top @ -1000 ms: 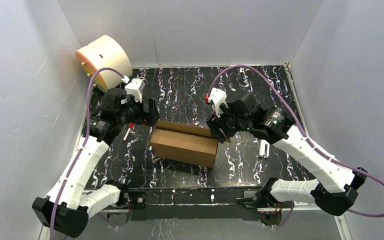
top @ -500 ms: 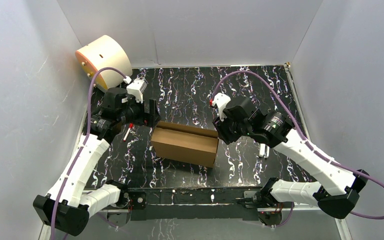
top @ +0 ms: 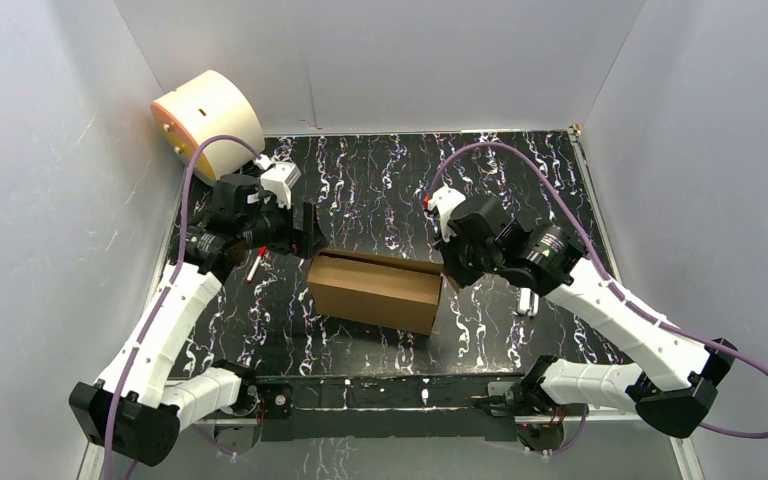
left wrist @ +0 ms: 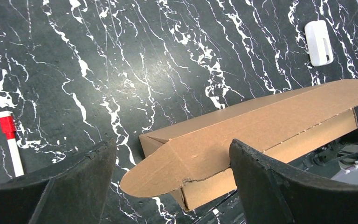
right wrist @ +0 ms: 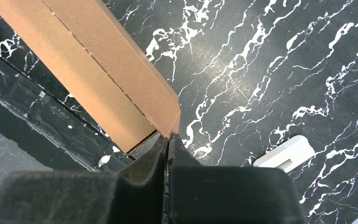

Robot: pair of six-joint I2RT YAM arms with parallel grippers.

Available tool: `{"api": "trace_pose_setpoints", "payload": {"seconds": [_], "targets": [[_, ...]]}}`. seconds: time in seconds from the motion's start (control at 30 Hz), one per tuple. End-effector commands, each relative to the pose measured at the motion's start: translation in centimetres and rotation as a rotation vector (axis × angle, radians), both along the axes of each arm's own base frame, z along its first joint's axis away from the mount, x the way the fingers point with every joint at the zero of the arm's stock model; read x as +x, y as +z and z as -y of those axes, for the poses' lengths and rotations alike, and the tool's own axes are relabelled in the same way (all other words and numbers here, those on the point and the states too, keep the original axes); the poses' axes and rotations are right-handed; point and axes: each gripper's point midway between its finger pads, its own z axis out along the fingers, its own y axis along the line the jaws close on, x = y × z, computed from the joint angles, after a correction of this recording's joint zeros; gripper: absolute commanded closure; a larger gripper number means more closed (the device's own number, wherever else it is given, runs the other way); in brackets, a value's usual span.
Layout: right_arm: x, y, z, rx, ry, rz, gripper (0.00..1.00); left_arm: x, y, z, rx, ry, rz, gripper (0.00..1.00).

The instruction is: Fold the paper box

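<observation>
The paper box [top: 375, 290] lies mid-table as a brown cardboard block, long side left to right. From the left wrist, the paper box [left wrist: 261, 116] shows a rounded flap sticking out at its near end. My left gripper [top: 308, 235] hangs open just above that left end, and in its own view the left gripper [left wrist: 172, 149] has a finger on each side of the flap without touching it. My right gripper [top: 448, 272] sits at the right end. There the right gripper [right wrist: 168, 136] is shut, its tips pinching the thin corner edge of the paper box [right wrist: 98, 70].
A cream drum with an orange face [top: 208, 120] stands at the back left corner. A red and white marker [top: 253, 268] lies left of the box. A small white plastic piece [top: 528, 298] lies to its right. Grey walls enclose the black marbled table [top: 380, 180].
My right gripper has closed from wide open onto the box's right end and shifted slightly right. The left gripper has edged a little toward the box, still open.
</observation>
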Motion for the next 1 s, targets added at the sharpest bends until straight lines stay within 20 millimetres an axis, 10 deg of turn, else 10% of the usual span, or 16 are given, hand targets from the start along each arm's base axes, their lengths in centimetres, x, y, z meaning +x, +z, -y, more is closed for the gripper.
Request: {"api": "trace_pose_setpoints", "payload": {"seconds": [0.0,0.33,0.97], "targets": [[0.9,0.7,0.1,0.020,-0.072,0.029,0.94,-1.2,-0.1,0.8,-0.024,-0.066,-0.057,0.13],[3.0,1.3,-1.0,0.013,-0.073,0.096,0.96,-1.6,1.5,1.3,-0.078,-0.063,-0.048,0.13],[3.8,2.3,0.3,-0.041,-0.063,0.186,0.96,-1.9,3.5,-4.6,0.173,0.076,0.177,0.11]]}}
